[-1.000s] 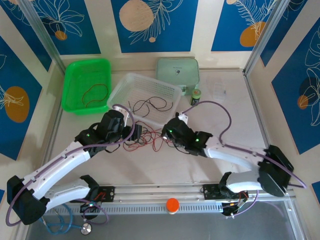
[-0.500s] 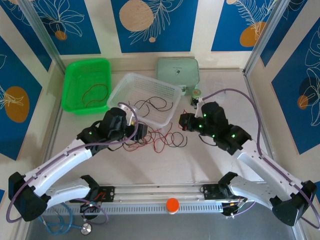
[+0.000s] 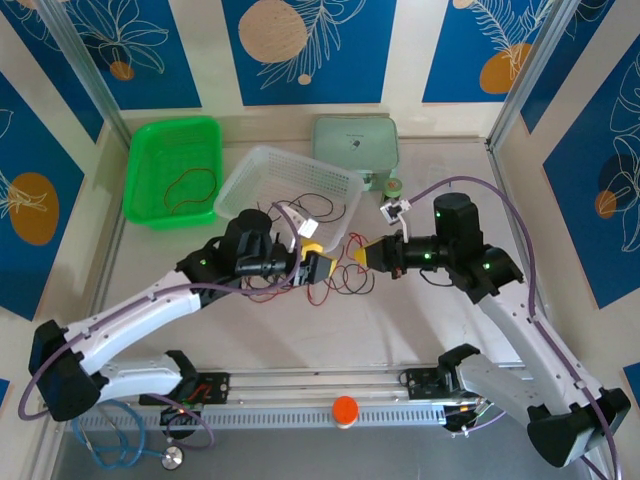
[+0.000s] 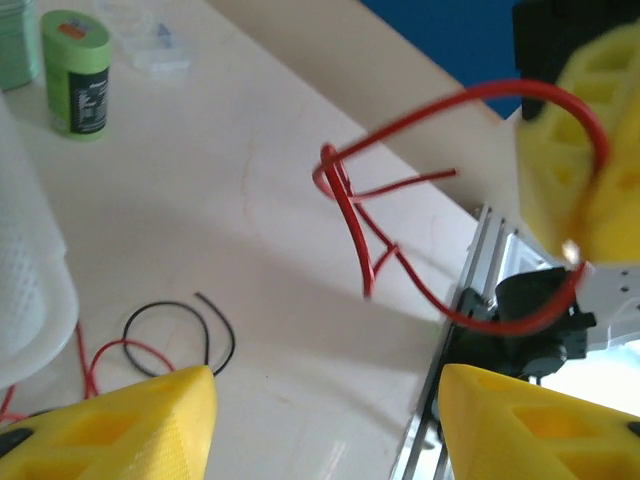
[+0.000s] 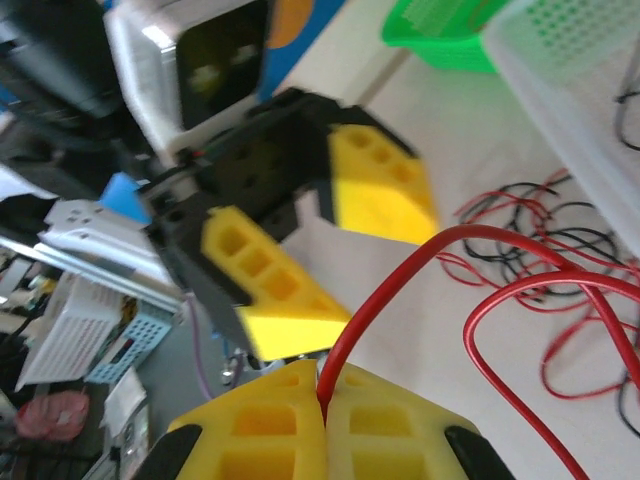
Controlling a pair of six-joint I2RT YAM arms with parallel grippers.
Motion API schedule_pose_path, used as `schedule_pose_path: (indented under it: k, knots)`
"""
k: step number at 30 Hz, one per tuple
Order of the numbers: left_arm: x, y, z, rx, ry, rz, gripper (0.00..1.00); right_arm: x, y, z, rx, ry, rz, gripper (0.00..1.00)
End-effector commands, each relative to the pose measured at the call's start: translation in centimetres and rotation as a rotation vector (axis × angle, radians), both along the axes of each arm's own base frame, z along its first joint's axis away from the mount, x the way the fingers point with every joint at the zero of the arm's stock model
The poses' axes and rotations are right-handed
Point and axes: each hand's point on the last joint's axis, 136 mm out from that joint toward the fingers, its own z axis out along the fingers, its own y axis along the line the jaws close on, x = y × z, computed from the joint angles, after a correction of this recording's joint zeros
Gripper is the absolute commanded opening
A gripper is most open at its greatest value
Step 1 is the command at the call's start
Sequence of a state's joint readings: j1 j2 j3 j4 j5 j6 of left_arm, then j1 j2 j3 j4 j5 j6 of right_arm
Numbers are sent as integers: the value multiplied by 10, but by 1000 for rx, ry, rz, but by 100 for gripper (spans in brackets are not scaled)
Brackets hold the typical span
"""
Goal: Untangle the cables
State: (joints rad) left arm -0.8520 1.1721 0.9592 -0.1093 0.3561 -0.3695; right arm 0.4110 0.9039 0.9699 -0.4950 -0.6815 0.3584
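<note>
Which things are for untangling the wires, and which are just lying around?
For the job: thin red wire, thin black wire.
Lying about: pale green box, small green can, round orange knob, light blue stethoscope.

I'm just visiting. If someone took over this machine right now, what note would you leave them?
Right gripper: shut on the red cable, holding a loop of it above the table.
Left gripper: open, facing the right one, holding nothing.
Cables: red cable and black cable lie mixed on the table by the white basket. More strands lie inside it, and one red loop lies in the green basket.
Done: one red strand picked up.
Left: red and black not yet separated.
</note>
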Motion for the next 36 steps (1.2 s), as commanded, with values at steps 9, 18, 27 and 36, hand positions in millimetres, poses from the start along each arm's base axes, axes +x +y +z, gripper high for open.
schedule_pose_path:
  k: [9,18,27,36]
  knots:
    - [-7,-31,18,-175,39,-90,55,-11,2,7,76,-45,61,0]
    - [-11,-35,4,-143,57,-98,43,-4,3,8,91,-46,35,0]
    - [0,-33,12,-156,2,-22,0,-5,2,6,95,-39,22,0]
    - [13,20,8,-22,-66,208,0,23,-35,-20,-22,25,-265,0]
